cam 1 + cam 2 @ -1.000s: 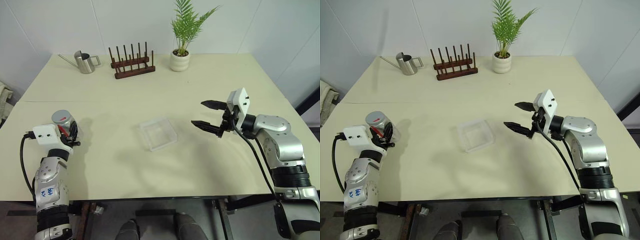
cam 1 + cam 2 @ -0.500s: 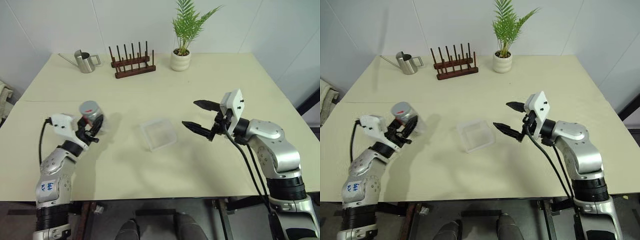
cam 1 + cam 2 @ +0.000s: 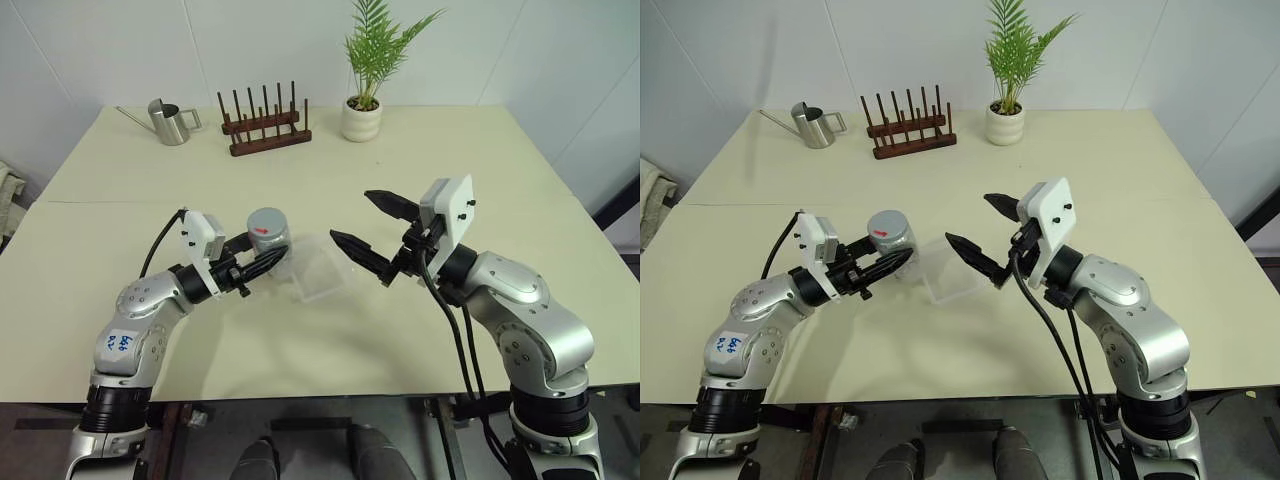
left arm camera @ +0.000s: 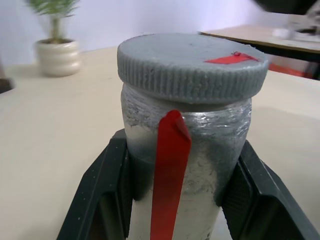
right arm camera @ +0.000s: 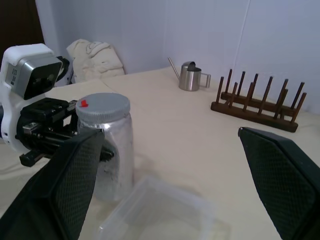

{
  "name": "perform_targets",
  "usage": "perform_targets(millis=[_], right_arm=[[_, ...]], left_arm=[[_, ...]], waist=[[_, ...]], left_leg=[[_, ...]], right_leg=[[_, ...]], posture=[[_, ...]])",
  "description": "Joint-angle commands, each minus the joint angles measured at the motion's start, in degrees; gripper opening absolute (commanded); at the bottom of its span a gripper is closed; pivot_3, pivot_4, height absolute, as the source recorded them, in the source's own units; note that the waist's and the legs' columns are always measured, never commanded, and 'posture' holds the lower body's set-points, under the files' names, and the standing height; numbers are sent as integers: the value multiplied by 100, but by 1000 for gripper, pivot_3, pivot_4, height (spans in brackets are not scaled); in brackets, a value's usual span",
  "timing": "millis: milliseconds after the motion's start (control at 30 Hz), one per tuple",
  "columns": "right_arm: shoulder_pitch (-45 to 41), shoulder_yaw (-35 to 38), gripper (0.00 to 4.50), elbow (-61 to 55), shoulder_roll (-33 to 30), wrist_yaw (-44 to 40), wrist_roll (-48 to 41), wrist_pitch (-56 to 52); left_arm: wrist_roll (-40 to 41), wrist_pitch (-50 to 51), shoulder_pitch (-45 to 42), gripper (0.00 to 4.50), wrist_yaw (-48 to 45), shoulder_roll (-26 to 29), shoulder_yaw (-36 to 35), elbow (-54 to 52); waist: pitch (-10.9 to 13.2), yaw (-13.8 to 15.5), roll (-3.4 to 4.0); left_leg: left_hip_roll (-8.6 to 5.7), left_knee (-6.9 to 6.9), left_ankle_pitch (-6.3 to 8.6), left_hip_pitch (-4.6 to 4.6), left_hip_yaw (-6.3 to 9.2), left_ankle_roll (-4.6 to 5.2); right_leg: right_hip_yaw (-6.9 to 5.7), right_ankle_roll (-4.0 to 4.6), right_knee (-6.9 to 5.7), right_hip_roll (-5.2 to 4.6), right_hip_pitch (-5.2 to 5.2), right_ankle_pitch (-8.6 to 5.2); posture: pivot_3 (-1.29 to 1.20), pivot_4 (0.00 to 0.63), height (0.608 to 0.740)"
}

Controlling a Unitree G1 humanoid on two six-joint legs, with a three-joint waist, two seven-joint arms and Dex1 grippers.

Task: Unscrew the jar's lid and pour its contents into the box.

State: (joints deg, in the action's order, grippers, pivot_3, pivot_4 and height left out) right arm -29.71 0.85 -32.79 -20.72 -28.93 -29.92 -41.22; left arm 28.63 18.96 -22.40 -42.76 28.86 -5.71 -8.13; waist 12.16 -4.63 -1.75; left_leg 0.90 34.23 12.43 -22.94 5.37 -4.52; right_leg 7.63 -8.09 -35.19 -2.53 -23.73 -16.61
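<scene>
A: Status? Where's the jar [image 3: 268,245]?

B: Left gripper [image 3: 262,263] has it, fingers clamped on the body, jar upright and lifted off the table [image 3: 440,160], at the left edge of the box [image 3: 322,268]. Lid [image 4: 192,64] is on, red mark facing up.

A: Right side?

B: Right gripper [image 3: 373,232] is empty, fingers spread wide, pointing at the jar from across the box. Not touching anything.

A: So which step?

B: Judging from this: pre-unscrew, jar is presented and the right hand is lining up. Nothing poured, the box looks empty.

A: Next move needs?

B: Right fingers must come in above the jar, straddle the lid's ribbed rim, close, then twist while the left holds the body firm. Grip the lid only; pinching the clear wall below would turn the whole jar.

A: Contents [image 4: 150,175]?

B: Can't make out pieces clearly; wall looks cloudy.

A: Anything in the way?

B: No. Watering can [image 3: 170,123], wooden peg rack [image 3: 262,128] and potted plant [image 3: 362,100] sit at the far edge, well apart. Only the box itself is close under both hands; a low approach could knock it.
</scene>
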Motion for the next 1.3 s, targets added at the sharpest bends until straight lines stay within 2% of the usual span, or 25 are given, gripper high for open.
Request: perform_targets(millis=[33,267,700,1300], right_arm=[[-201,-111,4500,-445,211,463,-161,-287],[-160,-565,4500,-742,635,1055,-146,-664],[-206,-1192,4500,-382,704,1077,113,-595],[-365,-1248,4500,6,915,1007,399,-263]], left_arm=[[106,162,-74,1877,-249,127,104,-289],[234,532,4,1877,-315,18,303,-664],[14,374,-198,1877,-366,-135,482,-550],[-16,316,-344,1877,-389,-205,559,-458]], waist=[[0,-8,0],[0,15,1],[0,17,1],[0,11,1]], left_leg=[[0,-3,0,0,0,0],[2,-10,0,-16,19,0],[2,-10,0,-17,20,0],[2,-10,0,-17,22,0]], right_leg=[[0,0,0,0,-2,0],[-19,-23,-1,-2,-13,12],[-22,-13,-1,-2,-14,7],[-24,-23,-1,-2,-14,12]], posture=[[0,150,740],[0,150,740],[0,150,740],[0,150,740]])
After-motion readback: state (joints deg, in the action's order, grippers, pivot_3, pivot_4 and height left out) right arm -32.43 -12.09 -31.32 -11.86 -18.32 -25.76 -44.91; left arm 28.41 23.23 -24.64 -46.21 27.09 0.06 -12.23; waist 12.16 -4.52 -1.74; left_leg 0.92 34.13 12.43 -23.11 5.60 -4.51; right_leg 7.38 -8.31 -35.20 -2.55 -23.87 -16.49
